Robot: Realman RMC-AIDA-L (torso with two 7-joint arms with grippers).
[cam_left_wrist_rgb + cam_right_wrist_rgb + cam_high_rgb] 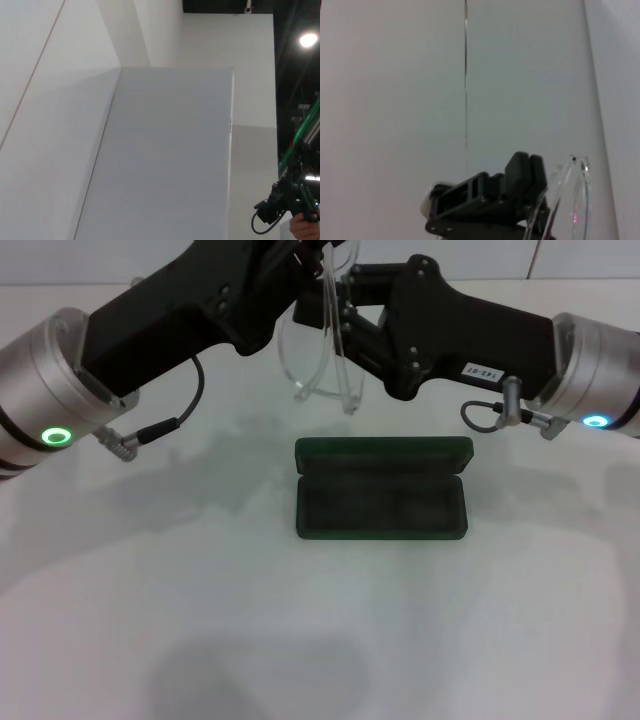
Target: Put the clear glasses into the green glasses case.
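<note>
The clear glasses (pixel 322 358) hang in the air at the back centre, lenses down and temple arms pointing up. They also show as a clear rim, the glasses (pixel 576 200), in the right wrist view. My left gripper (pixel 305 262) comes in from the left and is shut on the upper ends of the temple arms. My right gripper (pixel 347 318) reaches in from the right and sits against the temple arms lower down. The green glasses case (pixel 382 490) lies open on the table just in front of and below the glasses, its dark lining empty.
The white table (pixel 200 620) stretches toward me in front of the case. Both black forearms cross the back of the scene. The left wrist view shows white walls and, at the lower right, a black robot arm and a person's hand.
</note>
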